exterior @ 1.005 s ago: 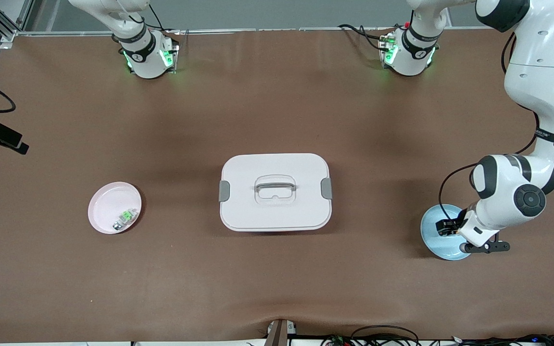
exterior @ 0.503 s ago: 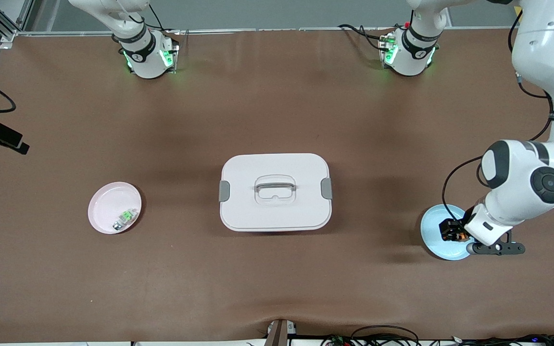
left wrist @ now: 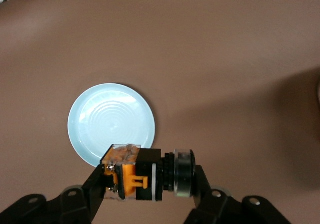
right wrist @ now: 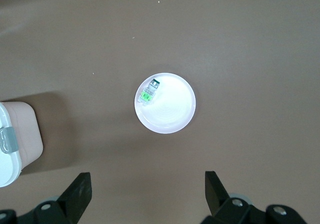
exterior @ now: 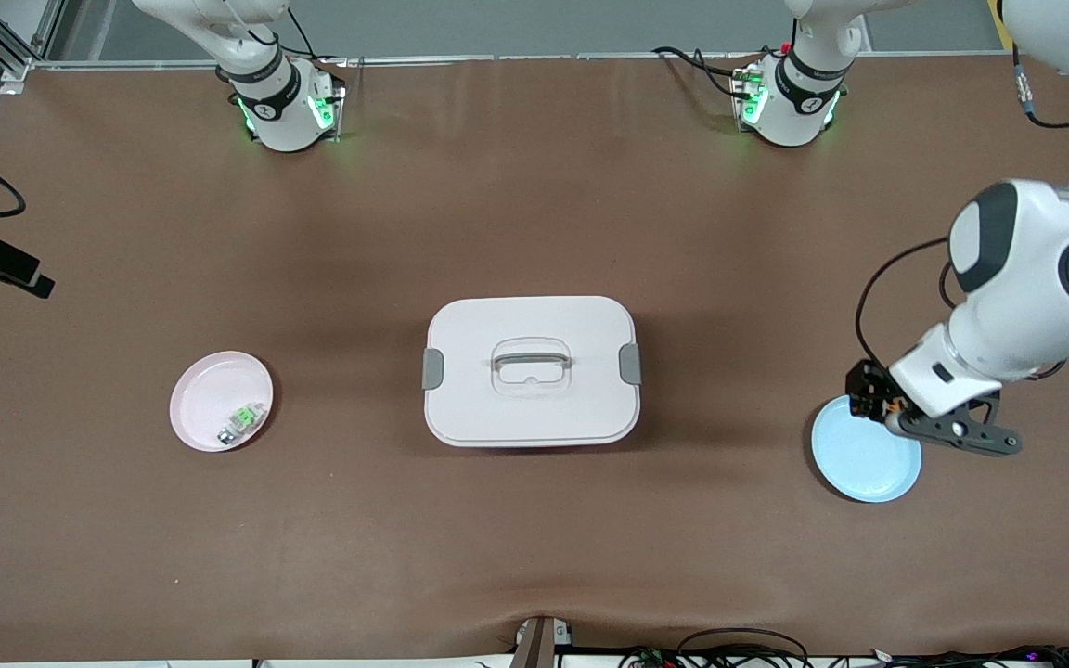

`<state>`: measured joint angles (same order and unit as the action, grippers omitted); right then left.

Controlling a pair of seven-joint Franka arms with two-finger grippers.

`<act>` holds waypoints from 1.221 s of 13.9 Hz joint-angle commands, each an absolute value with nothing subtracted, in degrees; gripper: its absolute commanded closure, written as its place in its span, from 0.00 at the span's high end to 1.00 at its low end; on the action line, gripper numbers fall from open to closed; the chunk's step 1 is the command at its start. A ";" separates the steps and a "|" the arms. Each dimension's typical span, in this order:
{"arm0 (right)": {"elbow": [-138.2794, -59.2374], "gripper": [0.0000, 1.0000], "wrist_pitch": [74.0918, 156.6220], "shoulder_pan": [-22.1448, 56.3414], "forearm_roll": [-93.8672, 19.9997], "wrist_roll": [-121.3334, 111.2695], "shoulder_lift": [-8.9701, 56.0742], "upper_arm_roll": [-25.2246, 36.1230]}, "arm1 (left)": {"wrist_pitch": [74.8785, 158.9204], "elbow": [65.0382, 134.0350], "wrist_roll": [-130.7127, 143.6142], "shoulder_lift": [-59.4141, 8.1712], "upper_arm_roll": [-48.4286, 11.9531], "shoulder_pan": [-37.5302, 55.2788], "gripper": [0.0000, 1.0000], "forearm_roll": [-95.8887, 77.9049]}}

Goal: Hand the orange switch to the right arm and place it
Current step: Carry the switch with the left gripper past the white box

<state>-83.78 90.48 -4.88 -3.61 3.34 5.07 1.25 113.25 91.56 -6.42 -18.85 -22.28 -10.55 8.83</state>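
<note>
Your left gripper is clenched on the orange switch, up in the air over the light blue plate.

In the front view it hangs over the plate's rim at about twelve o'clock. Your right gripper waits with its fingers spread, high over the pink plate holding the green-and-clear part; the white lidded box sits mid-table.
</note>
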 commanded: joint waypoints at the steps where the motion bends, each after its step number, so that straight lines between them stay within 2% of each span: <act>1: -84.20 1.00 90.35 -5.71 -4.48 3.16 4.48 0.70 | 106.03 89.67 -10.19 -14.95 -26.17 -11.16 0.00 6.43; 4: -84.20 1.00 90.88 -5.97 -4.40 3.34 4.57 0.70 | 101.34 85.26 -12.12 -14.94 -31.98 -11.51 0.00 4.49; 11: -84.20 1.00 92.64 -6.85 -4.48 3.60 4.75 0.70 | 100.99 83.50 -24.95 -14.68 -39.63 -11.51 0.00 -1.23; 17: -84.20 1.00 91.76 -6.68 -4.39 3.60 4.66 0.70 | 98.53 83.32 -37.79 -13.19 -41.57 -11.43 0.00 -5.45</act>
